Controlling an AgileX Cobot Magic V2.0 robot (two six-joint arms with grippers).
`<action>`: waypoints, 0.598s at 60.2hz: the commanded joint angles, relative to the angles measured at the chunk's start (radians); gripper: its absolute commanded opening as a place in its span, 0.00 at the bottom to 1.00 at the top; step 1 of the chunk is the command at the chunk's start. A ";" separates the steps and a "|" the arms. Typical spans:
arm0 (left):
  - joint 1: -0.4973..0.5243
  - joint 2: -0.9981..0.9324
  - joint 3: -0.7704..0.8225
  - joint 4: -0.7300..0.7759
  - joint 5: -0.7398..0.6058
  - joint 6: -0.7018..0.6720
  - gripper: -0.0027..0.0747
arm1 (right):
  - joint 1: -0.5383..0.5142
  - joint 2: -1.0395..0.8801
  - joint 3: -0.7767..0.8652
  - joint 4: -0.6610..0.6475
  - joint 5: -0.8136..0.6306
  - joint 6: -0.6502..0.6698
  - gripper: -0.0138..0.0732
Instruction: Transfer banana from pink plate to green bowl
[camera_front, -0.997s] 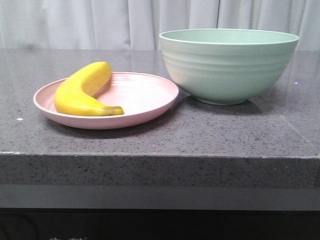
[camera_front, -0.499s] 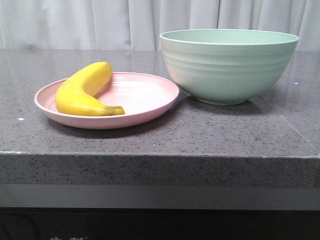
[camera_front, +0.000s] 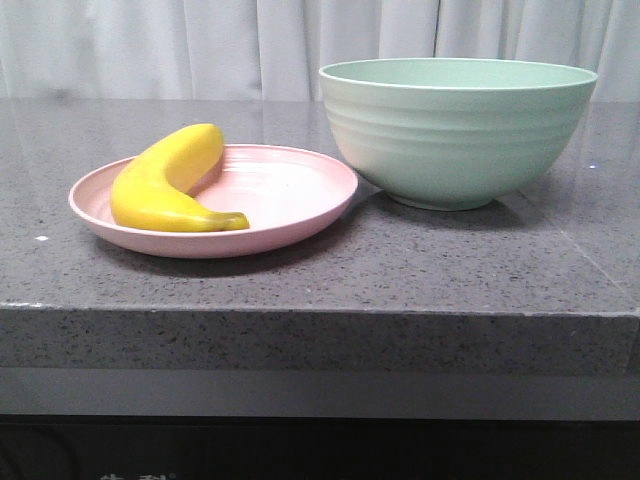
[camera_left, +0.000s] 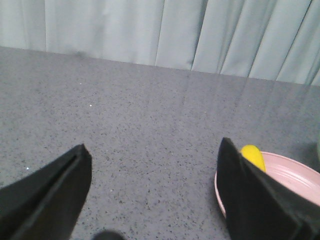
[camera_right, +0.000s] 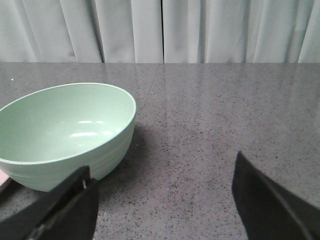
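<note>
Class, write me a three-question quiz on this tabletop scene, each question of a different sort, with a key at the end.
1. True or false: the banana lies in the bowl.
2. Which stands taller, the plate or the bowl?
3. Multiple choice: the left gripper and right gripper are (a) both open and empty, (b) both shut, (c) holding the banana.

Key: 1. False, it lies on the plate. 2. The bowl. 3. (a).
</note>
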 joint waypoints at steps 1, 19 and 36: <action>-0.037 0.057 -0.083 -0.023 -0.003 0.011 0.73 | -0.005 0.018 -0.036 0.005 -0.079 -0.008 0.84; -0.253 0.481 -0.393 -0.023 0.239 0.011 0.73 | -0.005 0.018 -0.036 0.005 -0.088 -0.008 0.84; -0.343 0.786 -0.575 -0.087 0.289 0.011 0.73 | -0.005 0.018 -0.036 0.005 -0.098 -0.008 0.84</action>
